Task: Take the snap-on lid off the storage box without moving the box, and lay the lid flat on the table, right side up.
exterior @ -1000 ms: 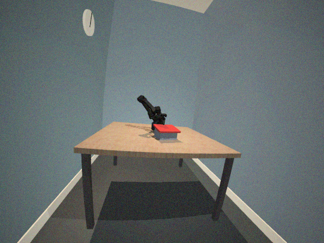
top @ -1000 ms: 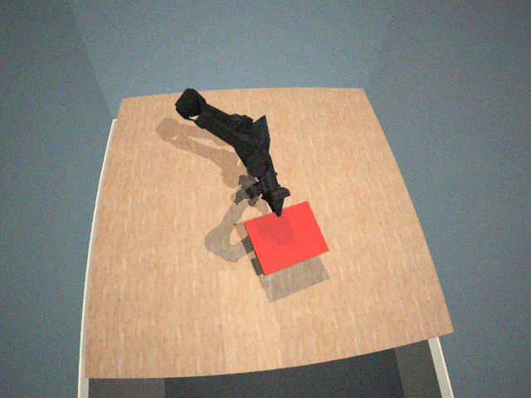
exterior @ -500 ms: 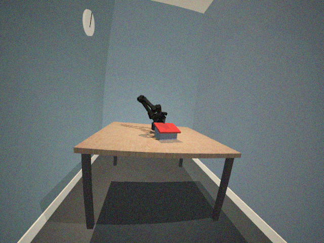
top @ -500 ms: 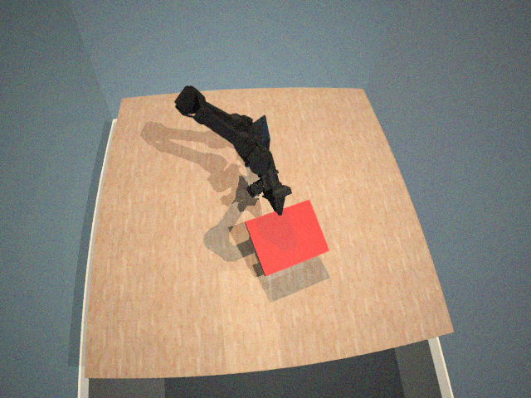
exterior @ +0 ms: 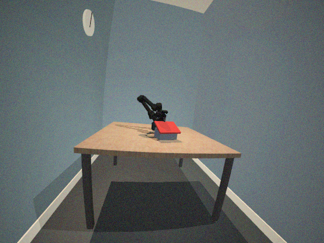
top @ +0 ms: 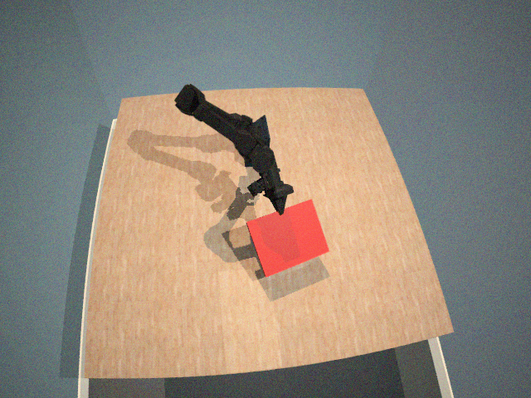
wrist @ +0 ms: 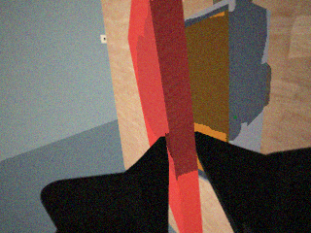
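The red lid (top: pixel 299 231) (exterior: pixel 168 127) (wrist: pixel 151 92) is tilted over the storage box (exterior: pixel 167 136) (wrist: pixel 248 63). Its edge by the arm is raised, and its far edge is low at the box's far rim. In the wrist view a gap shows between lid and box, with an orange-brown inside visible. The grey-blue box stands on the table and is mostly hidden under the lid in the top view. My gripper (top: pixel 281 212) (wrist: pixel 179 139) is shut on the lid's raised edge, one black finger on each face.
The wooden table (top: pixel 171 299) (exterior: pixel 117 142) (wrist: pixel 116 78) extends around the box on all sides. The black arm (top: pixel 222 123) (exterior: pixel 149 104) reaches in from the table's back edge. Shadows of arm and lid fall left of and in front of the box.
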